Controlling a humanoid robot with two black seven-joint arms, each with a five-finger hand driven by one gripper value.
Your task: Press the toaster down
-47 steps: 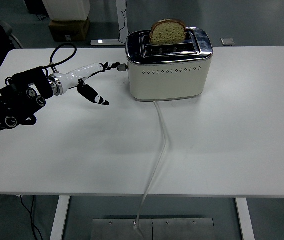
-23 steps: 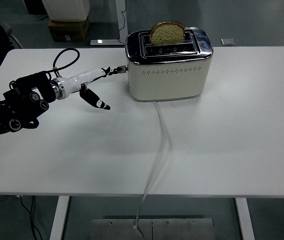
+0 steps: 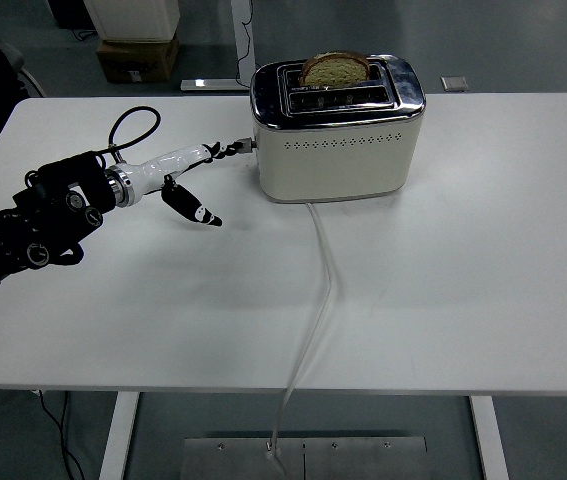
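**Lever under the fingertip, toast riding low**

The white table [image 3: 483, 260] fills the frame. The cream toaster [image 3: 338, 150] stands at upper centre, its cord [image 3: 321, 290] trailing to the bottom edge, and a bread slice [image 3: 335, 68] sits low in the slot.

To finish well, I judge the push should run straight down the toaster's left end until the lever [image 3: 246, 145] latches (a sideways shove could slide the toaster).

The left robot hand [image 3: 198, 170] reaches in from the left edge, grasping nothing: one finger extended to the lever, the thumb hanging loose below.
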